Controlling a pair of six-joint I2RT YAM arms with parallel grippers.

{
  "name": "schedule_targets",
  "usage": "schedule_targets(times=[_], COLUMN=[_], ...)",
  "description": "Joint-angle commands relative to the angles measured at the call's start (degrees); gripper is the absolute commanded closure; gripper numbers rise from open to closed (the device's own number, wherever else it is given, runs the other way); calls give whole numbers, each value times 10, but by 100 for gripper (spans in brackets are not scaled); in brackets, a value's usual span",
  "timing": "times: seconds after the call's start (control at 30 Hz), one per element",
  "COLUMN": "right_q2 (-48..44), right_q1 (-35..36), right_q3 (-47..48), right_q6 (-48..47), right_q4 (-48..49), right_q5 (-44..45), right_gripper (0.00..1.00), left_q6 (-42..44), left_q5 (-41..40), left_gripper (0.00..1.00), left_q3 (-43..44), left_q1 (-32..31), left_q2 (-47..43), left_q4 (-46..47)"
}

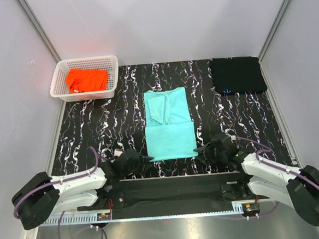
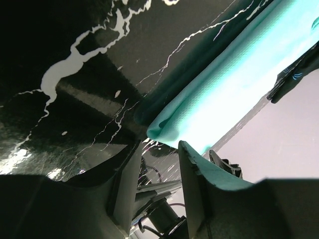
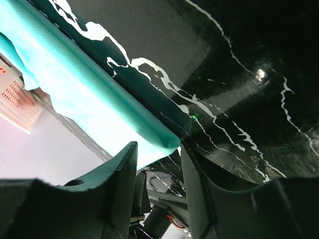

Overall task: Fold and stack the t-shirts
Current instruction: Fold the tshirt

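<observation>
Teal cloth lies flat in the middle of the table [image 1: 105, 129]. The teal shirt [image 1: 170, 132] has its sleeves tucked in and forms a long strip running away from the arms. The left gripper [image 2: 158, 147] and right gripper [image 3: 158, 147] each sit low at one near corner of it. Both have their jaws apart and hold nothing, and the corner sits at the mouth of each gap, not yet pinched.

The hem looks doubled, so a shallow close could catch only the top layer, and the fold would then open on lifting. The fingers ride close to the table and could push the edge ahead of them and bunch it instead of getting under. If one side grips and the other misses, the strip would likely skew and the next fold would land crooked.

The basket [image 1: 84, 95] at the far left holds the orange shirt [image 1: 86, 79], loosely crumpled; nothing else shows inside. The black shirt [image 1: 237, 74] lies folded on the table at the far right, outside the basket and well apart from the teal one.
</observation>
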Motion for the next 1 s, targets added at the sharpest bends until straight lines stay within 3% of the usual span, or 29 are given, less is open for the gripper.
schedule_targets(times=[0.0,0.3,0.4,0.47,0.6,0.63,0.73,0.83,0.97], right_q2=[19,45,49,49,56,60,69,65,44], right_q1=[4,4,4,5,5,5,5,4,5], right_q3=[-19,-16,-16,-18,-18,-18,-15,-12,10], right_q6=[-3,-11,-14,-14,-20,-21,-31,-46,-80], right_q4=[-40,-25,-24,-24,-24,-24,-25,-26,-68], right_q5=[51,45,42,40,34,28,22,-1,-13], right_gripper=[52,59,63,70,82,85,97,100,100], left_q6=[-65,-65,-62,-61,-60,-59,-39,-15,19], left_q5=[-37,-45,-52,-54,-56,-56,-55,-50,-37], left_gripper=[57,60,64,66,76,85,100,100,100], left_q3=[-30,-41,-43,-45,-53,-55,-52,-44,-3], left_q1=[-2,0,-1,0,0,0,6,12,14], left_q2=[14,24,27,28,34,35,33,18,-23], left_q4=[-49,-25,-20,-16,12,16,15,3,-78])
